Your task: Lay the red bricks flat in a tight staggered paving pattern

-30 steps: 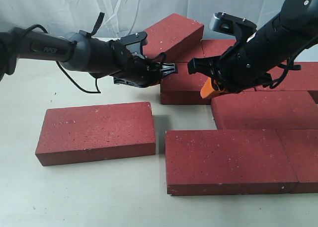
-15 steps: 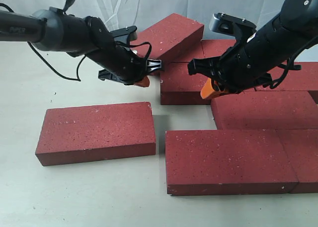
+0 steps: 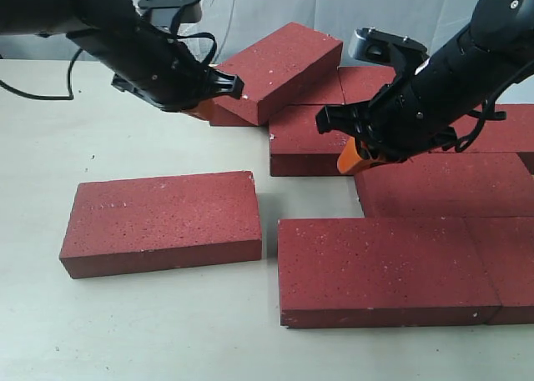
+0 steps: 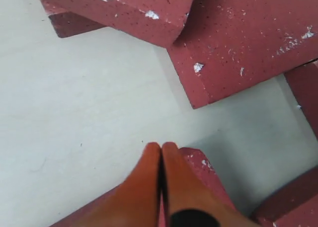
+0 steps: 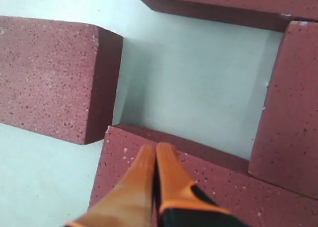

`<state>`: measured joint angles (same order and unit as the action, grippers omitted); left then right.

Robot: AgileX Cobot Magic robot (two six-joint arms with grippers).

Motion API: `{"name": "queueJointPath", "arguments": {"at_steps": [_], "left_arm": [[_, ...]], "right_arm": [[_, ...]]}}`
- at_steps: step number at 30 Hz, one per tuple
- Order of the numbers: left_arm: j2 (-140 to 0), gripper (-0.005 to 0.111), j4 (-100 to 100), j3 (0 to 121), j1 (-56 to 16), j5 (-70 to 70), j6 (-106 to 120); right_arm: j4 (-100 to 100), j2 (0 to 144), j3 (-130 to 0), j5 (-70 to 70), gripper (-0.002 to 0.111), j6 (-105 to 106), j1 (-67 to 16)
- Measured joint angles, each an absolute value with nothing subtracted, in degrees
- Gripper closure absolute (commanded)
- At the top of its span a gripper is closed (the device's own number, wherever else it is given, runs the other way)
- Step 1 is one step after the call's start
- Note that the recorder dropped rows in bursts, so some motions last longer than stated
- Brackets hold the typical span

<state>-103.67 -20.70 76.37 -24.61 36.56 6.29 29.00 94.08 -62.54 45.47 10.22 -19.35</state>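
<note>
Exterior view: the left gripper (image 3: 203, 108) has swung away from the middle gap to the low end of the tilted brick (image 3: 279, 62) — which still leans on the laid red bricks (image 3: 304, 137), not flat. Left wrist: orange fingers (image 4: 148, 173) pressed together, empty. Right wrist: right gripper (image 5: 155, 155) likewise clamped on nothing, over one brick's corner — bare table (image 5: 194, 83) ahead gives sliding room.

surface: pale cream matte tabletop (image 3: 150, 331) is lying flat, filling the foreground | backdrop: white translucent crinkled sheet (image 3: 400, 6) is hanging behind the tabletop's far edge
</note>
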Motion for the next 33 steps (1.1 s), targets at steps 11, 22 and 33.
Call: {"name": "queueJointPath", "arguments": {"at_steps": [11,22,33], "left_arm": [[-87.0,0.107,-15.5,64.0,-23.9,31.9,6.3],[-77.8,0.107,0.0,57.8,-17.4,36.8,-6.4],[-77.5,0.107,0.4,47.4,-6.7,38.1,-9.4]], "right_arm": [[34.4,94.1,-62.5,46.3,0.109,16.5,-19.3],[34.6,94.1,-62.5,46.0,0.109,22.3,-29.3],[31.9,97.5,-66.2,44.2,0.109,18.0,-37.6]]}}
